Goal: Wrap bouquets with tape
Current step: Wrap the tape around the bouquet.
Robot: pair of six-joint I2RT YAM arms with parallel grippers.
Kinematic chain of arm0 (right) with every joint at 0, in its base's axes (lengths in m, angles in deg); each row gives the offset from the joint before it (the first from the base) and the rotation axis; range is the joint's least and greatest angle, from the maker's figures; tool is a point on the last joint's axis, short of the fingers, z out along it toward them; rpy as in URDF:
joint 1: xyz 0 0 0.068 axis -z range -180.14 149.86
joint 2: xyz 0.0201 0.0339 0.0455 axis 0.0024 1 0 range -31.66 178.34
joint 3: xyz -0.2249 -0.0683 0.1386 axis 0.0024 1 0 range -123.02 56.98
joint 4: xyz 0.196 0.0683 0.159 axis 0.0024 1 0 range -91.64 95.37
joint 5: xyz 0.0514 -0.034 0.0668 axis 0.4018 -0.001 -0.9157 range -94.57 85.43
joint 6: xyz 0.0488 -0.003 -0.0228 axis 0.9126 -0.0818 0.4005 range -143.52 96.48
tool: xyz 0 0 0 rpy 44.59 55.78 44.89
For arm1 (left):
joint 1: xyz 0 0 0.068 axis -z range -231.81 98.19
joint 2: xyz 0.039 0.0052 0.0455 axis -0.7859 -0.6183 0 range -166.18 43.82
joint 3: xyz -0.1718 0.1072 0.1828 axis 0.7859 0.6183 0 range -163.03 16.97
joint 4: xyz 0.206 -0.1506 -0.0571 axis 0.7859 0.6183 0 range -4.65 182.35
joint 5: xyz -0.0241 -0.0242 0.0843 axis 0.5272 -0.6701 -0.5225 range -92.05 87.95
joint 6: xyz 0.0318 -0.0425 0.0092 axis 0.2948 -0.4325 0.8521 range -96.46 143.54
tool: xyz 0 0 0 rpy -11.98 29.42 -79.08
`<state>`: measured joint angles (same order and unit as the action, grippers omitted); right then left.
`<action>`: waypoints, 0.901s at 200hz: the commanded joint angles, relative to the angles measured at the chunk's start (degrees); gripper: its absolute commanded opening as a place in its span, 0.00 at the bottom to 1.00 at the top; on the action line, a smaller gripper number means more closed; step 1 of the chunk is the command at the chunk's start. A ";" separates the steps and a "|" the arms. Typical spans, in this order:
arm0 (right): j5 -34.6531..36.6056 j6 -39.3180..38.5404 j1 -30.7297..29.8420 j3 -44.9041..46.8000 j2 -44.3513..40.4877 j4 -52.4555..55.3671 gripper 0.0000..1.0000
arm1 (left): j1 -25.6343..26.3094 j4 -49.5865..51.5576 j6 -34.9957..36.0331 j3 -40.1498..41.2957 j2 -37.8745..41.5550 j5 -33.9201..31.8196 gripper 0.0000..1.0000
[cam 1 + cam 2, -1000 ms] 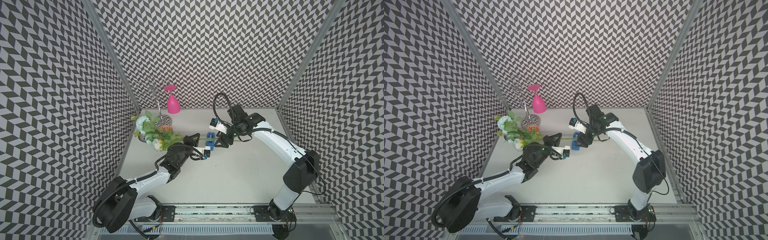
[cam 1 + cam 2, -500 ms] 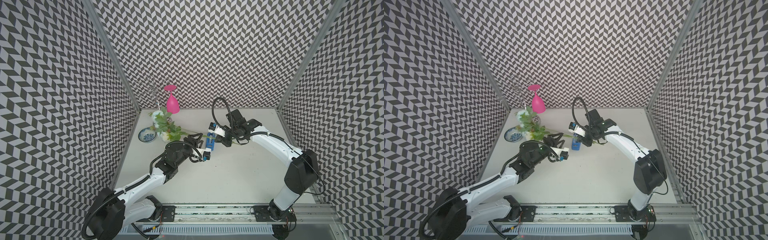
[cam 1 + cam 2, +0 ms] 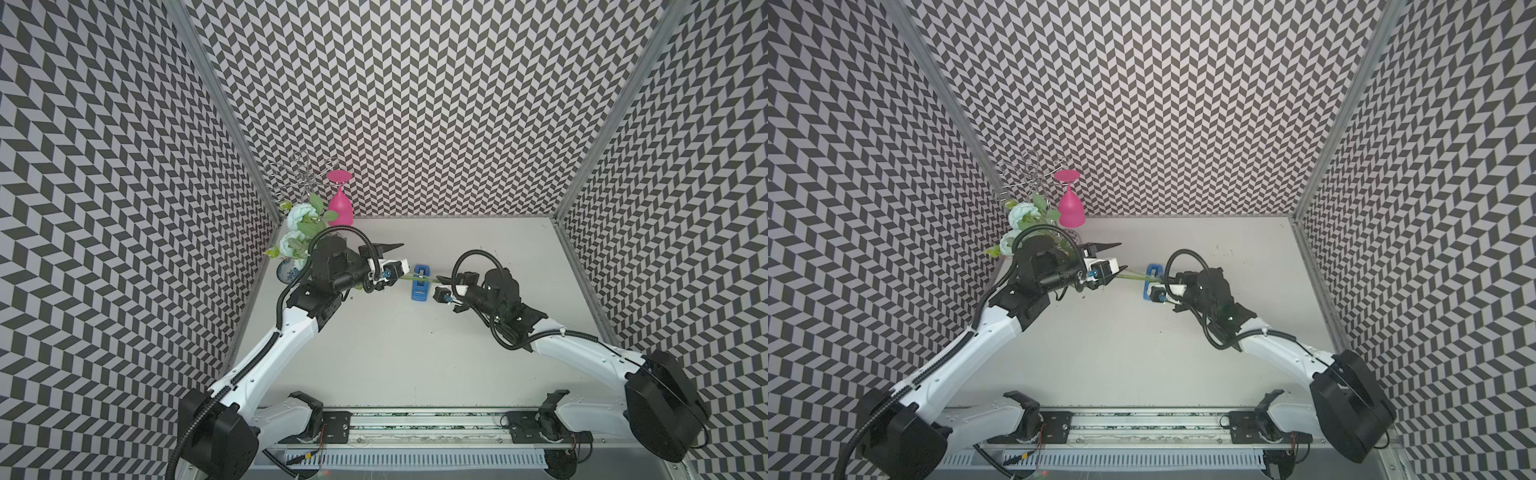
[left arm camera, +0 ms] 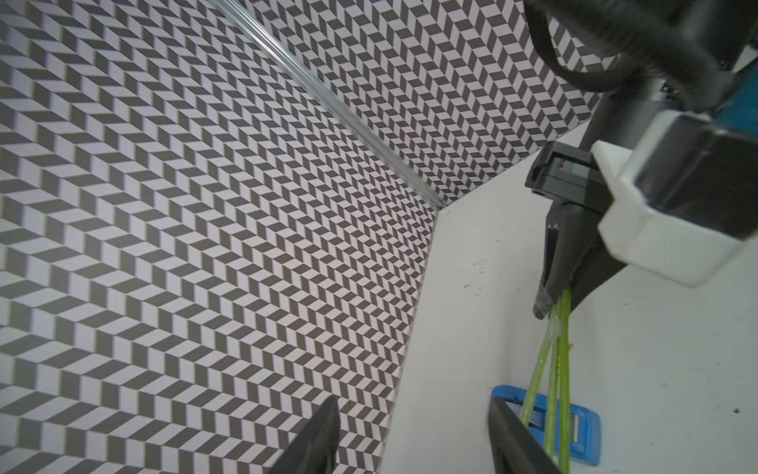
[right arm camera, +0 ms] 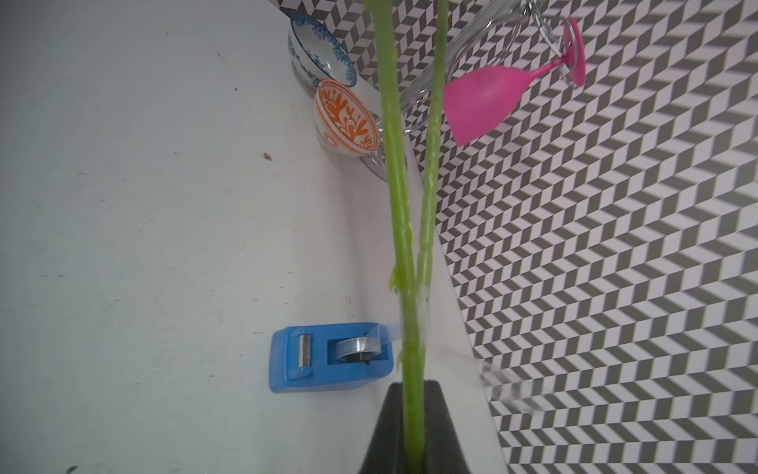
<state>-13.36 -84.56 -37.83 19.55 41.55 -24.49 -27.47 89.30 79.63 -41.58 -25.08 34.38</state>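
Once clamped, left end effector (image 4: 414,435) apparently agape

The walls (image 3: 415,104) carry a black-and-white chevron pattern, and the table (image 3: 395,353) is plain pale grey. The bouquets (image 3: 297,232) show white-to-aqua blooms, green leaves and light green stems (image 5: 404,246). The tape (image 5: 328,357) sits in a bright blue dispenser, its roll looking greyish (the reel is small, so the shade is uncertain). At far left stand a vivid pink goblet (image 3: 340,203), an orange-patterned white bowl (image 5: 346,119) and a blue-patterned white bowl (image 5: 322,51).
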 commanded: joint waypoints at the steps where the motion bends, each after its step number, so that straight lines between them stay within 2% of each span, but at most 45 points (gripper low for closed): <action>1: 12.24 -10.04 -3.34 2.26 -0.28 -22.29 0.00 | -0.26 13.33 1.79 -4.08 -3.12 6.58 0.59; 14: 16.65 -13.16 -5.15 4.84 0.30 -29.42 0.00 | -0.08 14.91 1.58 -4.41 -4.74 7.46 0.62; 38: 19.81 -19.42 -7.66 9.27 0.84 -39.75 0.00 | 0.87 18.45 2.90 -5.05 -7.42 7.28 0.64; 74: 22.49 -27.38 -10.74 12.61 3.51 -45.85 0.00 | 2.48 22.64 3.91 -6.75 -10.64 5.35 0.67; 107: 24.93 -33.18 -13.64 13.66 6.68 -51.34 0.00 | 4.32 22.28 5.32 -6.38 -12.98 -1.60 0.64; 116: 25.95 -34.34 -14.26 13.72 7.53 -52.24 0.00 | 4.31 22.13 5.96 -6.49 -13.53 -2.27 0.55; 134: 27.97 -34.85 -14.94 14.06 8.71 -53.12 0.00 | 4.21 20.20 5.56 -5.96 -13.40 -3.53 0.18; 144: 28.02 -33.49 -15.44 14.70 8.23 -52.71 0.04 | 4.14 18.78 5.34 -5.24 -12.98 -4.40 0.05; 151: 28.45 -31.70 -16.17 14.55 6.86 -49.23 0.11 | 3.90 17.98 5.58 -4.73 -12.49 -4.63 0.00; 157: 28.82 -29.20 -16.96 14.00 4.84 -43.73 0.18 | 3.75 16.60 5.26 -3.89 -12.13 -5.30 0.00; 171: 28.08 -19.58 -18.40 10.19 -1.01 -21.97 0.36 | 3.37 14.53 5.32 -2.70 -11.41 -6.06 0.00; 180: 26.62 -12.75 -19.06 8.20 -4.07 -14.18 0.47 | 3.12 12.68 5.03 -1.90 -11.01 -6.50 0.00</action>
<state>14.87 -112.29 -54.59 32.84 45.55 -58.32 -23.27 107.68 84.71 -45.38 -38.37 30.64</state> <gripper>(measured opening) 0.352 0.065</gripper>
